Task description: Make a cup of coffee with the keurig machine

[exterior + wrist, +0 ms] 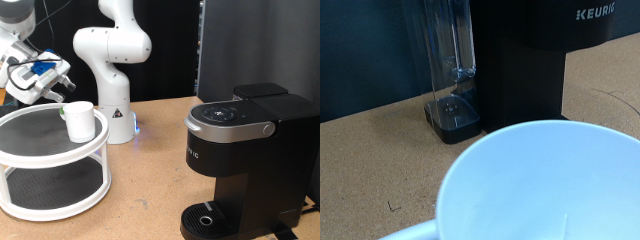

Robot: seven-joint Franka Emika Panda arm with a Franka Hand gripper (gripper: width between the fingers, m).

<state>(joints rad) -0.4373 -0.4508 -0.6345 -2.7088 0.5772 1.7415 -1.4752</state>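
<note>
The cup (80,120) is standing upright, mouth up, on the top tier of a round white two-tier stand (40,160) at the exterior view's left. Its long axis is running vertically. Its small handle with a green mark is at its side, though it is too small to make out well.

The gripper (45,78) is hovering just above and to the exterior view's left of the cup, close to its rim but not shown touching it. So the cup is lying below the jaws and slightly toward the exterior view's right. In the wrist view the cup's (545,185) open mouth is filling the lower part of the picture, which suggests the hand is looking across the rim toward the machine. No fingers are showing there, and in the exterior view the jaws are too cluttered to read; whether they are apart or together cannot be told.

The keurig machine (245,160) is standing on the bench (150,200) well apart, at the exterior view's right, its drip tray bare and its handle down.

The arm is reaching in from the exterior view's upper left, wrist angled downward.
</note>
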